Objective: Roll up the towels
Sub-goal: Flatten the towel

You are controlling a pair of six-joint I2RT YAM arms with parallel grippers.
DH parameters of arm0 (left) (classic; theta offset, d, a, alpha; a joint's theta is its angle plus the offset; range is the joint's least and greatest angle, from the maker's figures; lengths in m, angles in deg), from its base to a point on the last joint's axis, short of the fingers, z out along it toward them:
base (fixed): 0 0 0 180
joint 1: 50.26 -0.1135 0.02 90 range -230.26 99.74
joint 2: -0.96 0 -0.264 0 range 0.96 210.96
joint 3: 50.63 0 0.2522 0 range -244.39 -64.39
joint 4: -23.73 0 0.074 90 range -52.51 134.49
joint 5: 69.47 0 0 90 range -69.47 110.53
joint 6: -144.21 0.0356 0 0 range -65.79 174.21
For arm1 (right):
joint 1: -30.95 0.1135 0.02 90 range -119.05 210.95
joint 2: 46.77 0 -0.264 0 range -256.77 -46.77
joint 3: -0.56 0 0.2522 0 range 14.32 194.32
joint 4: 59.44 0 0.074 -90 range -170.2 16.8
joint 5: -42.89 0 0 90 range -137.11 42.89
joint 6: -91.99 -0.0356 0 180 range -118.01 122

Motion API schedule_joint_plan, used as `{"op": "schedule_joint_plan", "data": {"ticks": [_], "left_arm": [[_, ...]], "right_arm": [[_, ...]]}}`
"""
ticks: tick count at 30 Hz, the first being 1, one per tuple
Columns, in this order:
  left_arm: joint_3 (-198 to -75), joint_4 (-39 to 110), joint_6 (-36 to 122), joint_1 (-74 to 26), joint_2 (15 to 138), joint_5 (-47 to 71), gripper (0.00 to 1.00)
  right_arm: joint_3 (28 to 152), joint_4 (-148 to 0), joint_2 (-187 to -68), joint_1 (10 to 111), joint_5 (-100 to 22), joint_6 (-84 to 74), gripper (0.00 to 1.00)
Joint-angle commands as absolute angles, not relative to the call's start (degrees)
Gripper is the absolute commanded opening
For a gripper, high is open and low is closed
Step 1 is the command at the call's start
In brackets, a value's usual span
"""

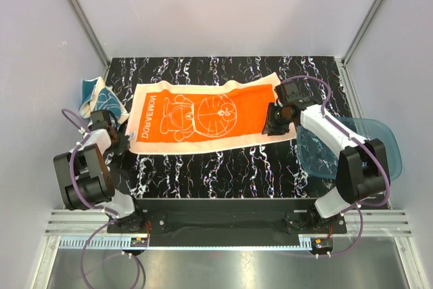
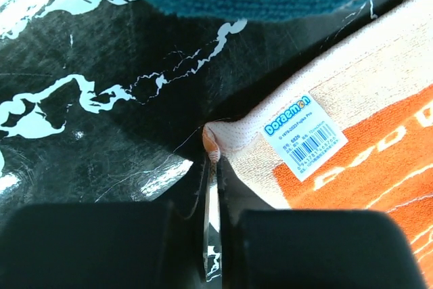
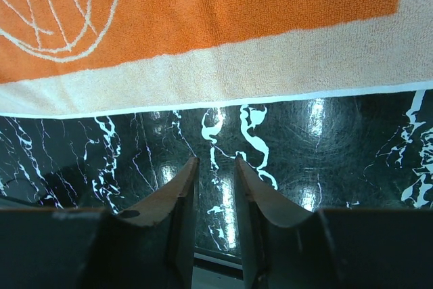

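1. Orange towel (image 1: pixel 203 116): orange field, peach border, white line-drawn cartoon figures and lettering.
2. Label (image 2: pixel 304 137) on its corner: white, blue print.
3. Teal towel (image 1: pixel 88 89): teal with white swirls, cream underside.
4. Bench (image 1: pixel 223 160): black marble pattern, white veining.
5. Tray (image 1: pixel 379 130): translucent blue.

Label (image 2: pixel 304 137) on orange towel (image 2: pixel 385 194) corner: you can read "Doraemon", barcode beneath, fine print too small | Pale lettering (image 1: pixel 150 114) along towel's left end: you read "DORAEMON", set sideways.
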State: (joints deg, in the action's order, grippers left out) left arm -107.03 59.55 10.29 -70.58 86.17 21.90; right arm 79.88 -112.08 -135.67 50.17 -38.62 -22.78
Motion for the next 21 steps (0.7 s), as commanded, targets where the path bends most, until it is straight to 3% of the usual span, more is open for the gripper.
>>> {"op": "schedule_joint_plan", "data": {"ticks": [1,5,9,12,21], "left_arm": [[-106.3,59.5,10.5,-70.5,85.9,22.4,0.01],[-108.1,62.7,11.8,-70.4,81.7,21.7,0.0],[-111.7,66.7,15.8,-70.1,78.5,18.7,0.0],[-114.5,70.3,18.9,-69.7,76.3,17.5,0.0],[-116.2,73.9,21.5,-70.0,69.3,21.5,0.0]], "right_arm": [[80.4,-112.6,-134.3,49.5,-39.5,-23.0,0.33],[78.8,-112.1,-133.4,45.6,-34.6,-24.8,0.33],[78.6,-114.2,-132.5,42.2,-38.3,-26.5,0.5],[78.8,-116.2,-132.6,42.0,-42.8,-27.8,0.56],[76.5,-114.8,-135.2,42.4,-43.9,-33.4,0.57]]}}
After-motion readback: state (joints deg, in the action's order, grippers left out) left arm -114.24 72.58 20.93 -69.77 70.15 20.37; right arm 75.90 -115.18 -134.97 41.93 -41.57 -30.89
